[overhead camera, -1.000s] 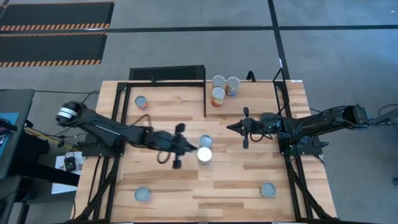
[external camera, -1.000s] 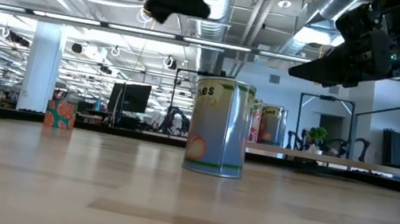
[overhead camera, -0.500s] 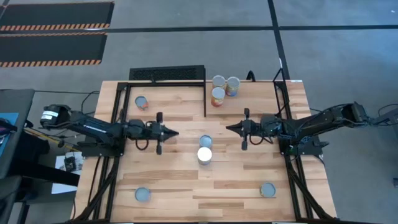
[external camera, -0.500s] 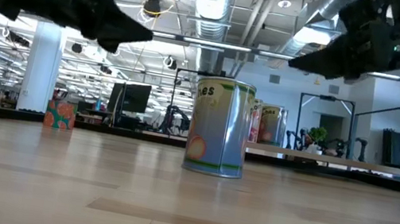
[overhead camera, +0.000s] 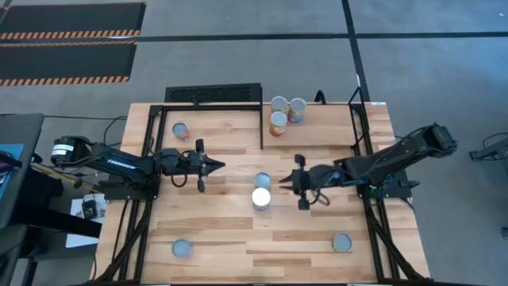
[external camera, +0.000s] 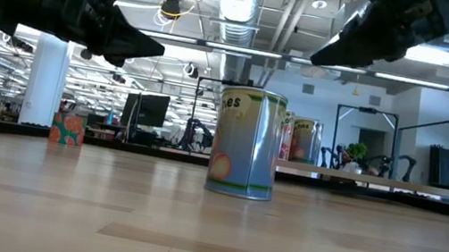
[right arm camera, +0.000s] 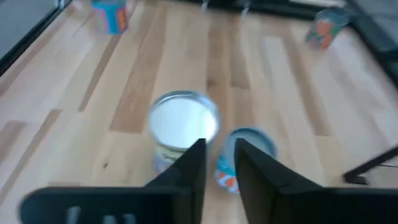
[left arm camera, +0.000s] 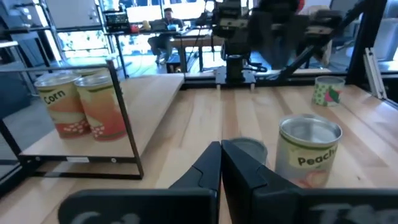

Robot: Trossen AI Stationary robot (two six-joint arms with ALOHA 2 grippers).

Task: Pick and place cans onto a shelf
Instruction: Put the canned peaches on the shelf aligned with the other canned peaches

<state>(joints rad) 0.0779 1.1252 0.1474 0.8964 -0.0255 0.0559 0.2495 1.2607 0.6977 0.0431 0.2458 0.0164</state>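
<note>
The right gripper (overhead camera: 290,182) has swung in toward the two centre cans (overhead camera: 261,190), its fingers now parted a little, likely lining up a pick; the left gripper (overhead camera: 217,165), pinched shut and empty, waits at their ten o'clock, and three cans (overhead camera: 284,113) already stand on the shelf (overhead camera: 317,119) at twelve

Bright, even overhead light; glare whitens the can lid (right arm camera: 184,122) just ahead of my right gripper (right arm camera: 217,163), whose view is motion-blurred.
</note>
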